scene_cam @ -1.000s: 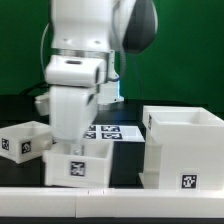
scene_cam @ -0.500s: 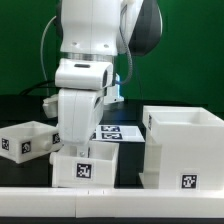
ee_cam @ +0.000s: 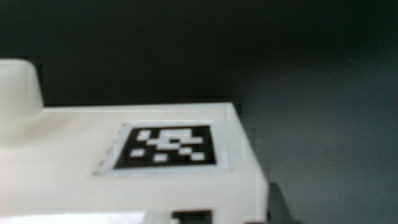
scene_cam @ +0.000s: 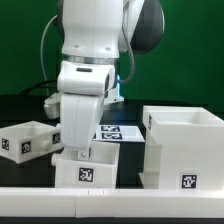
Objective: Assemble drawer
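A small white tray with a tag on its front sits on the black table near the front edge. My gripper reaches down into it and is shut on its wall; the tray's front wall hides the fingertips. In the wrist view the tray's tagged white surface fills the lower left of the picture from very close. A second small tray stands at the exterior view's left. The large white casing, open at the top, stands at the exterior view's right, a short gap from the held tray.
The marker board lies flat on the table behind the held tray. A white ledge runs along the front. Cables hang behind the arm, and a green wall closes the back.
My gripper and the small tray it holds have slid toward the exterior view's right, closer to the casing. The other tray and the casing have not moved.
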Motion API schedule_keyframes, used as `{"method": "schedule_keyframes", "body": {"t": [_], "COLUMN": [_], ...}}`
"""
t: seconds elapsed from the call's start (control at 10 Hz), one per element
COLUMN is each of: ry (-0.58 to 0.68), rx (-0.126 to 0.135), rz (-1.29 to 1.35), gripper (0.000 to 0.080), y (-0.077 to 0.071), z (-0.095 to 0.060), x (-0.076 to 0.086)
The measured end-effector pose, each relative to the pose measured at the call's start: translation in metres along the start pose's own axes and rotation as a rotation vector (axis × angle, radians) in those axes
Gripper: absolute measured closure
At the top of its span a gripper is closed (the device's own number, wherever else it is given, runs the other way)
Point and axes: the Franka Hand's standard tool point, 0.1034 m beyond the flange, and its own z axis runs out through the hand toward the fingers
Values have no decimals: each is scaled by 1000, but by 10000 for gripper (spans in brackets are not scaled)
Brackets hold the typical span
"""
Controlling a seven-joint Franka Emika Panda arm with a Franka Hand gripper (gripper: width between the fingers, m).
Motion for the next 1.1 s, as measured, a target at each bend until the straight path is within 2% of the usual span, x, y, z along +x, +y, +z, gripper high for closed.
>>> {"method": "schedule_keyframes", "body": {"t": [0.3,0.5,0.7,0.8,0.9,1.1], "ry": [-1,18,31,39,40,39], "rx": [2,-41,-46,-61,-58,-56], "rz": [0,-48,-70,-80,-72,-68], "gripper": [761,761,761,761,761,761], "y": [2,4,1,1,-2,-2], "z": [0,-5,-3,-4,-1,0], "x": [0,19,38,46,41,39]}}
